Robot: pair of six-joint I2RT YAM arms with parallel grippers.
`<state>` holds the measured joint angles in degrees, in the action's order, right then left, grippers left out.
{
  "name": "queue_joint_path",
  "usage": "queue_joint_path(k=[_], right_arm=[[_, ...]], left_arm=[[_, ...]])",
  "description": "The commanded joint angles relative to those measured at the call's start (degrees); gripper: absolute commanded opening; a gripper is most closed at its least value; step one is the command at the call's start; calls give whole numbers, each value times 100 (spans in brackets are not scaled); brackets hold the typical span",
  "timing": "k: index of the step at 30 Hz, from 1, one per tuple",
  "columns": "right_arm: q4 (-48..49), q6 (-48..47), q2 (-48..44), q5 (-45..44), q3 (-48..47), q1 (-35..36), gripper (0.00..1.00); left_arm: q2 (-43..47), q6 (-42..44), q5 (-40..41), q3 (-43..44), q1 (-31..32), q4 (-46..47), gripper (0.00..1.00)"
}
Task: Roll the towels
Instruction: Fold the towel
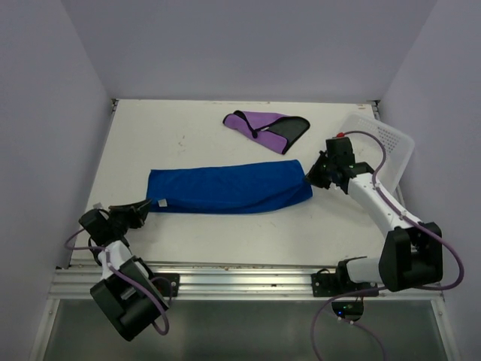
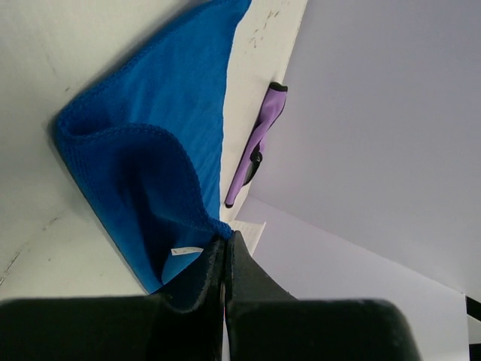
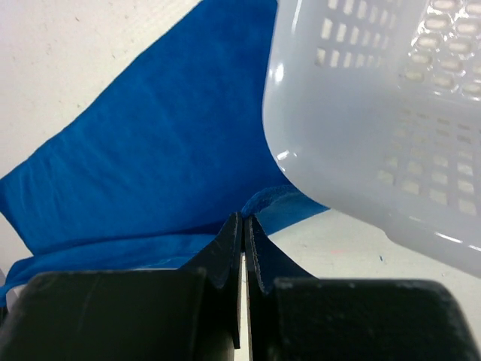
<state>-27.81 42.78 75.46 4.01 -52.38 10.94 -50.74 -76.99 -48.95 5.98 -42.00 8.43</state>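
Down at the lower left of the top view, the left gripper has its fingers pressed together on the left corner of the blue towel; in its wrist view the dark fingers meet on the stitched hem, with a small white tag on the cloth just beside them. At centre right the right gripper is also closed, pinching the same towel's right end; in its own view blue cloth bunches at the tips. Just beside that gripper, the white perforated basket fills the upper right of the right wrist view, and its rounded wall covers part of the towel; from above it sits tilted at the table's right edge, behind the right arm. The white table carries everything, with pale walls on three sides.

The blue towel is bright royal blue and lies as a long band across the middle of the frame, stretched between the two grippers; it is doubled over, in layers at the left end, with a wavy lower edge. The purple towel lies at upper centre, well apart from the blue one and from both grippers; it is smaller and folded into a wedge, with a black section on its right and dark trim.

Counted: two towels, one basket, two grippers.
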Motion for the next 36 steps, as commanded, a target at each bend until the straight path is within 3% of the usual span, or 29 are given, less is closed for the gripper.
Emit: queue_joint_path(k=[1,26,36], right_arm=[[303,-139,232,-40,-422,66,0],[65,-323,1980,-612,-2092,66,0],[-57,-341,2043,-963,-2241,58,0]], left_arm=[[-181,-123,113,299,-72,642,0],[-1579,0,570,923,-63,1759,0],[-1887,9,966,1063,595,2084,0]])
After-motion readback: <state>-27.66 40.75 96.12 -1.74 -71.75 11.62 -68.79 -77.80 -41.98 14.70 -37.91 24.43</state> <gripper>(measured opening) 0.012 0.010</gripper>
